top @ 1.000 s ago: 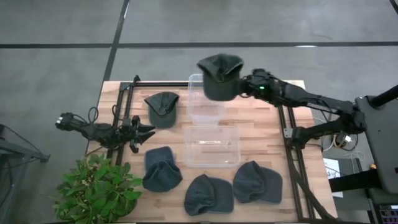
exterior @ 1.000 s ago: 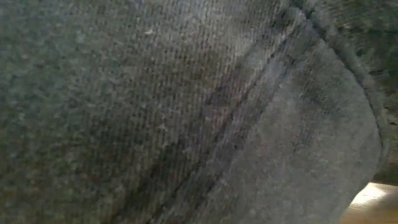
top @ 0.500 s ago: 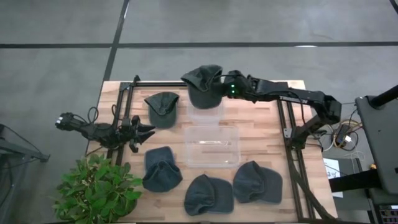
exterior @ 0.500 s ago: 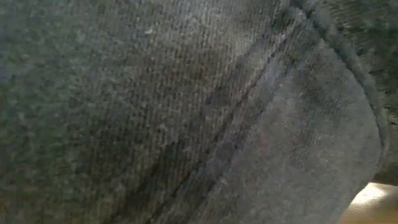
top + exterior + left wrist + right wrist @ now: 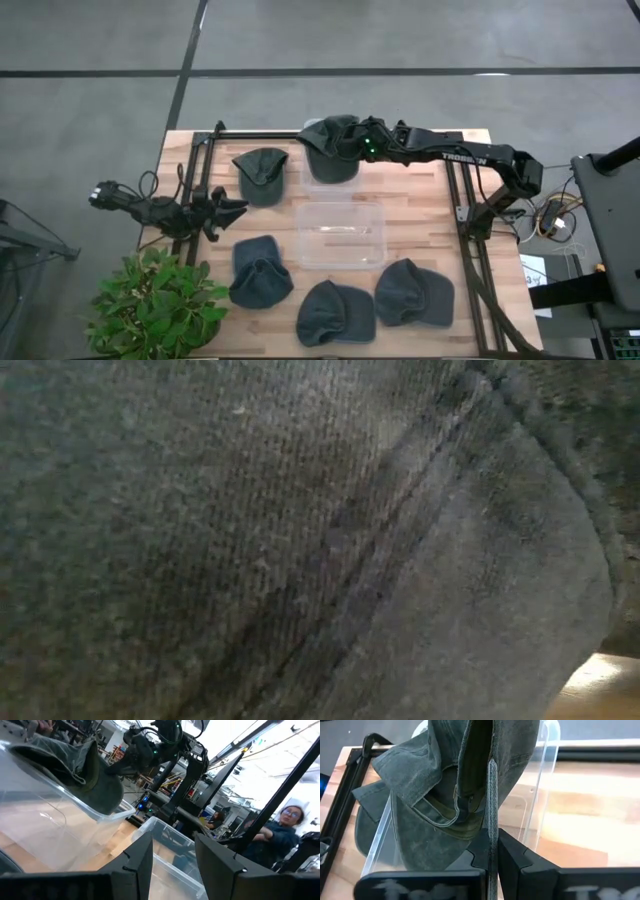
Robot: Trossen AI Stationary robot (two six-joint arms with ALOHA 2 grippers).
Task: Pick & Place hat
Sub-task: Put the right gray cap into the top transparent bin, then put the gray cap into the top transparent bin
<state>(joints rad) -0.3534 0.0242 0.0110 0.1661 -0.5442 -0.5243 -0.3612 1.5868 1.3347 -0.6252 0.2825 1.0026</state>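
A dark green hat (image 5: 328,158) hangs over the far clear bin (image 5: 335,188), held by my right gripper (image 5: 353,146), which reaches in from the table's right and is shut on it. In the right wrist view the hat (image 5: 430,780) hangs over the bin's clear wall (image 5: 540,785). In the left wrist view the hat (image 5: 85,765) droops over the bin's rim (image 5: 115,815). My left gripper (image 5: 235,207) waits open near the table's left side, touching nothing. Dark hat cloth (image 5: 300,540) fills the low view. My right gripper pinches a thin edge of the hat (image 5: 491,827) between its two fingers, close to the back strap (image 5: 455,812). The fingers come in tilted steeply down from the table's right. The hat's crown is held up above the far bin, with the brim hanging lowest.
A second clear bin (image 5: 300,235) stands in the middle of the table. Several more dark hats lie flat: one far left (image 5: 262,172), three along the near edge (image 5: 258,270) (image 5: 335,312) (image 5: 413,292). A plant (image 5: 160,305) stands at the near left corner. A person (image 5: 280,830) shows beyond the table.
My right gripper has moved down and toward the table's left, carrying the hat from high above the far edge to just above the far clear bin. It has stayed shut on the hat. The hat now hangs just over the bin.
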